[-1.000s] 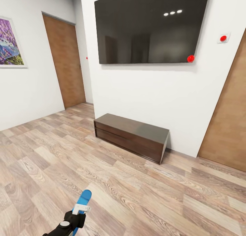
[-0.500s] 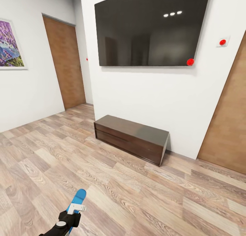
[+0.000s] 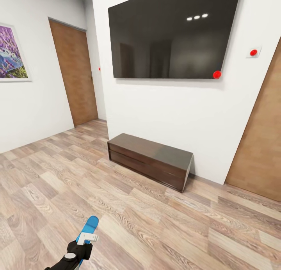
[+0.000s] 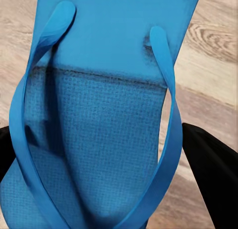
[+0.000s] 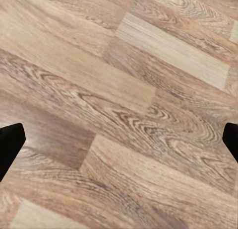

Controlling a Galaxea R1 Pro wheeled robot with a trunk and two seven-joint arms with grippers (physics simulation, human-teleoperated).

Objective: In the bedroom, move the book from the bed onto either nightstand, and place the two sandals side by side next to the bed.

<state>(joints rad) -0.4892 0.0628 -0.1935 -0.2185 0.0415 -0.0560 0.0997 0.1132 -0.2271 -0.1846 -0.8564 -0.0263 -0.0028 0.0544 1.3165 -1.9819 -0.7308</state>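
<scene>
Head view: black left gripper (image 3: 84,244) pinches a bright blue rubber sandal (image 3: 89,228), which juts forward beyond its fingers above brown wood-plank floor (image 3: 164,223). Right gripper (image 5: 119,139) hangs spread wide.

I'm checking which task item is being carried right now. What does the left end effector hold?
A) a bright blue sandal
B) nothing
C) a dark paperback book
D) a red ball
A: in the head view the left end effector grips a bright blue sandal above the wood floor, and the left wrist view shows the sandal's blue sole and straps up close between the fingers.
</scene>
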